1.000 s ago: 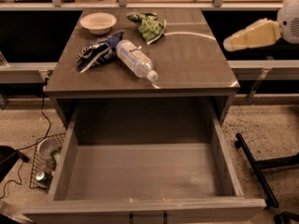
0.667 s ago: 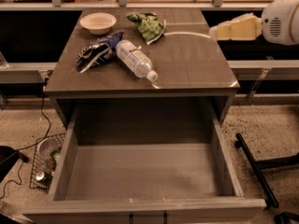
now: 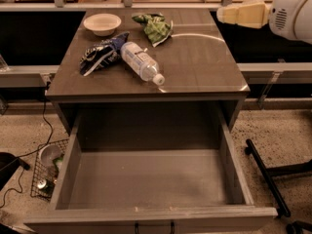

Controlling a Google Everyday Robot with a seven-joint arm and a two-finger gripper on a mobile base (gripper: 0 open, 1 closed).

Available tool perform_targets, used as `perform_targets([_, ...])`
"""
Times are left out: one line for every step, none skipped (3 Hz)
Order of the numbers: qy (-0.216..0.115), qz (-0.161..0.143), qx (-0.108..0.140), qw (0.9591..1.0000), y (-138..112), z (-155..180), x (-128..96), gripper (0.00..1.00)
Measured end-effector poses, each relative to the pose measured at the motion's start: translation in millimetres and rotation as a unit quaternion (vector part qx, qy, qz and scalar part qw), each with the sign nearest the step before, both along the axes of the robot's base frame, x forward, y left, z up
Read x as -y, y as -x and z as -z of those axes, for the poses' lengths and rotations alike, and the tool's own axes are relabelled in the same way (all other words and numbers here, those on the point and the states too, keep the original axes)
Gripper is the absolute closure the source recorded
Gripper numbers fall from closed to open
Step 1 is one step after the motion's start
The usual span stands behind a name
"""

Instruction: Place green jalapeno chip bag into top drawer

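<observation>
The green jalapeno chip bag (image 3: 156, 28) lies crumpled on the far part of the cabinet top, right of a white bowl. The top drawer (image 3: 151, 179) is pulled fully out toward me and its flat bottom is bare; a small dark handle shows on its front. My gripper (image 3: 225, 14) comes in from the upper right, its pale fingers pointing left, above the cabinet top's far right corner. It is well to the right of the green bag and holds nothing that I can see.
A white bowl (image 3: 102, 23), a dark blue and white snack bag (image 3: 102, 56) and a clear water bottle (image 3: 141, 62) lie on the cabinet top (image 3: 204, 67). A wire basket (image 3: 46, 172) sits on the floor at left. A black stand leg (image 3: 265, 174) lies at right.
My gripper has moved left and up along the far right edge of the cabinet top, closer to the green bag. Nothing on the top has moved.
</observation>
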State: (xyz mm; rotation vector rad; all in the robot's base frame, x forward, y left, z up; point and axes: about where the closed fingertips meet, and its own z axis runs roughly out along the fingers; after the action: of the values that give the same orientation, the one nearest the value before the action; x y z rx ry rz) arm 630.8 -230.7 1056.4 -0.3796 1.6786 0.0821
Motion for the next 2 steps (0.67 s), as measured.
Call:
perform_targets([0.0,0.0,0.0,1.0,0.0,-0.1,-0.1,0.0])
perform_targets([0.031,0.001,0.01,0.9995,-8.1,2.7,-7.1,0.0])
